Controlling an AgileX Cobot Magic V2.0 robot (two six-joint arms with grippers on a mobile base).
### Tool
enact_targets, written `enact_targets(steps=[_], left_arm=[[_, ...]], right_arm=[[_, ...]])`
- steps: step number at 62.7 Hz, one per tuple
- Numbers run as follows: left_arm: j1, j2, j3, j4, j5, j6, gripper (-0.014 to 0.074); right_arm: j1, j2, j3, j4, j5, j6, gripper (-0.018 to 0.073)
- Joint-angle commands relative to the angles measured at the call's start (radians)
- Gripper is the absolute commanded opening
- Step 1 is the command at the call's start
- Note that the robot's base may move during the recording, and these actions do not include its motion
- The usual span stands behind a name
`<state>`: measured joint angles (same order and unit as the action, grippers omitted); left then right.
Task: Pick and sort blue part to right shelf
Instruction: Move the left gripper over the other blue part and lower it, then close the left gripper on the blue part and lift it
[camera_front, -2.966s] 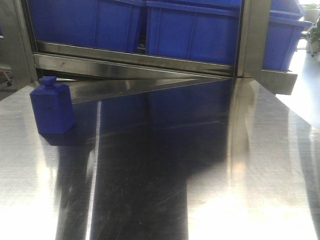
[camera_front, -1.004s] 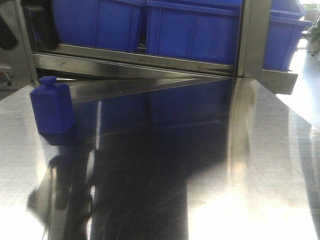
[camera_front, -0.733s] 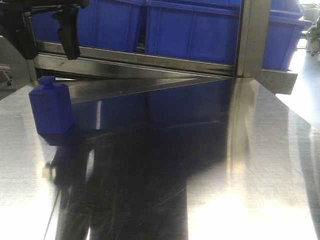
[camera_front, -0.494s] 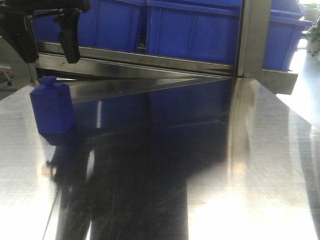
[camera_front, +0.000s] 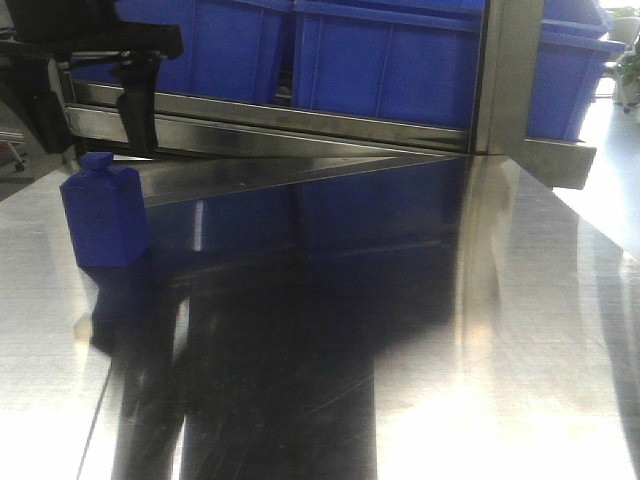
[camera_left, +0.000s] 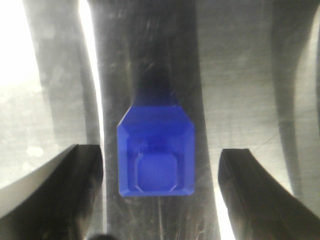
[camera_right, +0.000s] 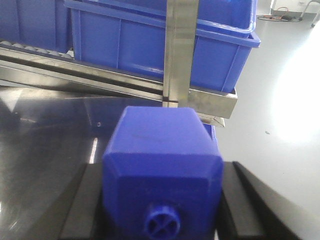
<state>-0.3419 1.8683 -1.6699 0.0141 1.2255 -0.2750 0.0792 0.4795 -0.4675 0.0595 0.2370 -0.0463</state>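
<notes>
Table (camera_front: 420, 330) of brushed steel, glossy, finely scratched; blue part (camera_front: 103, 215) matt plastic; bins (camera_front: 385, 65) smooth plastic.

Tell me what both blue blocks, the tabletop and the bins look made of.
Blue part and the block in the right jaws: likely moulded plastic, matte, deep blue, crisp chamfered edges.
Tabletop: brushed stainless steel by its look, mirror-like, with fine scratches and reflections.
Bins: apparently rigid plastic, slightly glossy, with ribbed walls and moulded rims.
</notes>
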Motion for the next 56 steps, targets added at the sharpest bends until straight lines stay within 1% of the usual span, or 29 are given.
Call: enact_targets(steps=[1, 15, 27, 56], left_arm=[[-0.002, -0.046, -0.002, 0.005, -0.021, -0.026, 0.0512], [0.0, -0.032, 0.015, 0.005, -0.065, -0.026, 0.0512], [-0.002, -0.008, 0.017, 0.005, -0.037, -0.026, 0.0512], [-0.002, 0.01, 0.019, 0.005, -0.026, -0.026, 0.0512]], right_arm=[[-0.008, 0.0, -0.032, 0.003, -0.092, -0.009, 0.033], [-0.008, 0.0, -0.032, 0.003, -0.092, -0.009, 0.033], [-0.008, 0.0, -0.032, 0.003, -0.092, -0.009, 0.033], [-0.008, 0.0, -0.032, 0.003, -0.092, -0.009, 0.033]])
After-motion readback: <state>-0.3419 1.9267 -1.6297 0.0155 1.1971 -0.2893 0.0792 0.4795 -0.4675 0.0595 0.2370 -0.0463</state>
